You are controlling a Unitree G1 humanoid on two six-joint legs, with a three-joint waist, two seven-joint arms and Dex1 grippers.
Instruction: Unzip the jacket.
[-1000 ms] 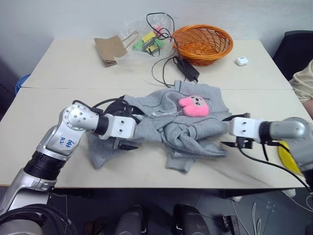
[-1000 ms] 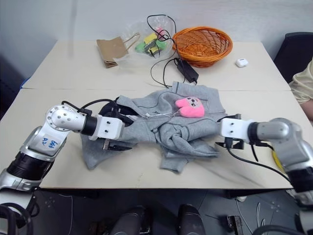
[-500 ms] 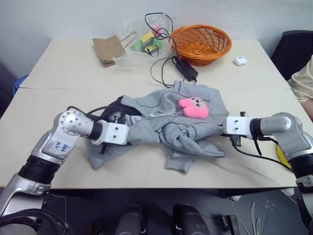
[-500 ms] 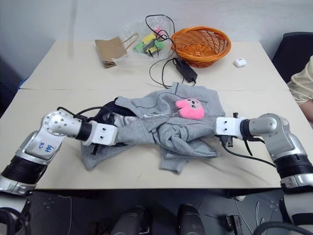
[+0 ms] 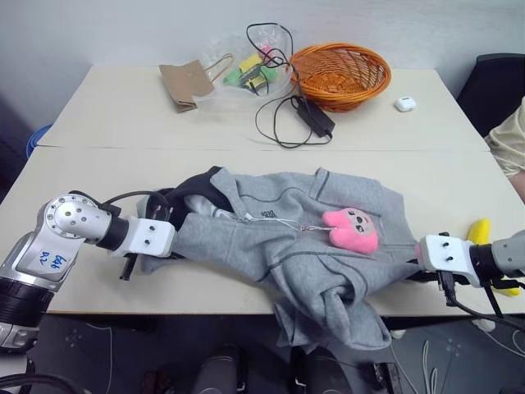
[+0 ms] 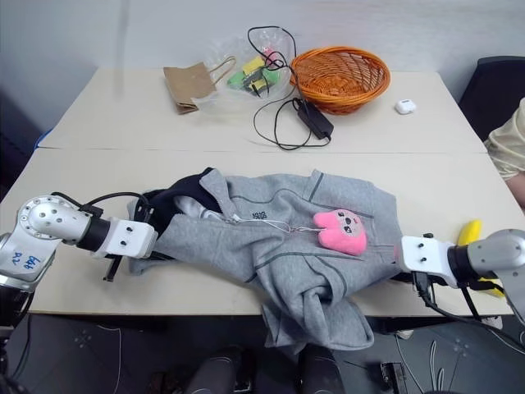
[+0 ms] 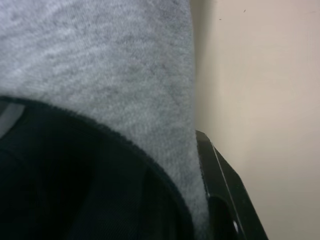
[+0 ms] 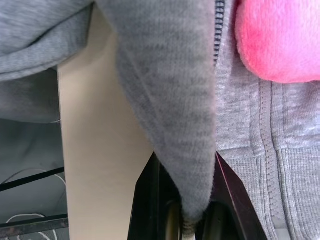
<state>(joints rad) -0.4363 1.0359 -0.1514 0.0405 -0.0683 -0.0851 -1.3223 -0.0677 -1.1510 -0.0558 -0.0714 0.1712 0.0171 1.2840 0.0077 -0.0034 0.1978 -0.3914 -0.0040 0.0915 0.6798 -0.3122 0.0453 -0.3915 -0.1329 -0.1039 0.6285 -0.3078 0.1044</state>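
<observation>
Stretching across the beige table (image 5: 98,123), jacket (image 5: 279,238) clenched by left claw (image 5: 157,246) and, seemingly, right claw (image 8: 185,220).

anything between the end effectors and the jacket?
Nothing: both are already shut on the jacket, the left end effector at the hood end, the right end effector on a fold of the opposite edge.

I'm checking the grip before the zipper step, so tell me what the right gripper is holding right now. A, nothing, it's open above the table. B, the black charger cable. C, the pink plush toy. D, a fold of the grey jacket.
D: in the right wrist view the right gripper has its two black fingers shut on a fold of the jacket, while the pink plush toy lies beside it, ungripped.
</observation>
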